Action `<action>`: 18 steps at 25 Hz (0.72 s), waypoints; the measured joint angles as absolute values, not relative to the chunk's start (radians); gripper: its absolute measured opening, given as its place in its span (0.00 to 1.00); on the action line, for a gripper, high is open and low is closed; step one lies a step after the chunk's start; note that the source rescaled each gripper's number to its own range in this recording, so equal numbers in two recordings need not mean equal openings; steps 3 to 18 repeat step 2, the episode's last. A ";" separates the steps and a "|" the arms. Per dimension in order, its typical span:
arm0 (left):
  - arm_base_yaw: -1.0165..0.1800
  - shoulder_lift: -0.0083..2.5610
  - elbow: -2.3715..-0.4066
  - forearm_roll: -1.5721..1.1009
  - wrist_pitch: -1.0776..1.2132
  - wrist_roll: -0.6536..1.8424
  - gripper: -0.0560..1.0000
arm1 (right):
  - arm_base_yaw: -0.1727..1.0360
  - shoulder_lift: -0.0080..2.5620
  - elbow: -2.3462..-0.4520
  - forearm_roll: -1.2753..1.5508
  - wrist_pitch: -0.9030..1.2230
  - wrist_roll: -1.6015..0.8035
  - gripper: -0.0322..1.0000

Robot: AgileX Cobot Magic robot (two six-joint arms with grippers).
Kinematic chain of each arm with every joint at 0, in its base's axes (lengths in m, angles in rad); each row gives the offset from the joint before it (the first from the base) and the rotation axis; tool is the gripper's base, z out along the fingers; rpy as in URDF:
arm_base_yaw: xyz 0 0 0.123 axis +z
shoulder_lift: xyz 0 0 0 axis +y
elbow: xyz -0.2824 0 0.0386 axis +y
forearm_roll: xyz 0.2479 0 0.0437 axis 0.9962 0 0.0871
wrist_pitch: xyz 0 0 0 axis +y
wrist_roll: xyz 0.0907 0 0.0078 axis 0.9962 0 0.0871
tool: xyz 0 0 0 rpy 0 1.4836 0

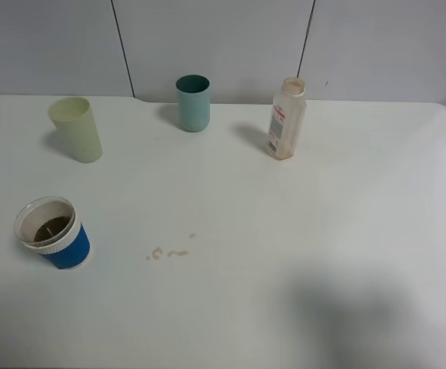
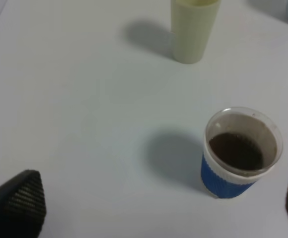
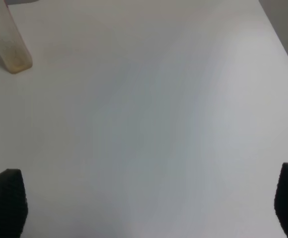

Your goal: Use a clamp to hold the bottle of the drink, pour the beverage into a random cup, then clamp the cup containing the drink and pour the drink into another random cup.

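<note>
Both end effectors hang open over white table (image 1: pixel 300 254).

Left gripper (image 2: pixel 159 208): only two black fingertips (image 2: pixel 17 203) visible, one showing a fine ribbed or woven texture. Right gripper (image 3: pixel 146 203): two black rounded tips, surface apparently matte; detail too blurred to resolve. Arms not visible.

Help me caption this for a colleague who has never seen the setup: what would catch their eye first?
Probably the short blue cup near the table's front left, holding dark brown liquid. Next, small brownish drips on the white table near its middle. At the back stand a pale yellow-green tumbler, a teal tumbler and a nearly empty bottle.
</note>
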State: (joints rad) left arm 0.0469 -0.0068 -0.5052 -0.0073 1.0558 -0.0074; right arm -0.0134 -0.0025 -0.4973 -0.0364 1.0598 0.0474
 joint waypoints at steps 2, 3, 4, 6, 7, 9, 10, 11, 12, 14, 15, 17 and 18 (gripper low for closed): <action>0.047 -0.007 -0.505 -0.007 1.056 -0.007 0.94 | -0.013 -0.002 -0.497 -0.036 1.060 0.047 1.00; 0.047 -0.007 -0.505 -0.007 1.056 -0.007 0.94 | -0.013 -0.002 -0.497 -0.036 1.060 0.047 1.00; 0.047 -0.007 -0.505 -0.007 1.056 -0.007 0.94 | -0.013 -0.002 -0.497 -0.036 1.060 0.047 1.00; 0.047 -0.007 -0.505 -0.007 1.056 -0.007 0.94 | -0.013 -0.002 -0.497 -0.036 1.060 0.047 1.00; 0.047 -0.007 -0.505 -0.007 1.056 -0.007 0.94 | -0.013 -0.002 -0.497 -0.036 1.060 0.047 1.00; 0.047 -0.007 -0.505 -0.007 1.056 -0.007 0.94 | -0.013 -0.002 -0.497 -0.036 1.060 0.047 1.00; 0.047 -0.007 -0.505 -0.007 1.056 -0.007 0.94 | -0.013 -0.002 -0.497 -0.036 1.060 0.047 1.00; 0.047 -0.007 -0.505 -0.007 1.056 -0.007 0.94 | -0.013 -0.002 -0.497 -0.036 1.060 0.047 1.00; 0.047 -0.007 -0.505 -0.007 1.056 -0.007 0.94 | -0.013 -0.002 -0.497 -0.036 1.060 0.047 1.00; 0.047 -0.007 -0.505 -0.007 1.056 -0.007 0.94 | -0.013 -0.002 -0.497 -0.036 1.060 0.047 1.00; 0.047 -0.007 -0.505 -0.007 1.056 -0.007 0.94 | -0.013 -0.002 -0.497 -0.036 1.060 0.047 1.00; 0.047 -0.007 -0.505 -0.007 1.056 -0.007 0.94 | -0.013 -0.002 -0.497 -0.036 1.060 0.047 1.00; 0.047 -0.007 -0.505 -0.007 1.056 -0.007 0.94 | -0.013 -0.002 -0.497 -0.036 1.060 0.047 1.00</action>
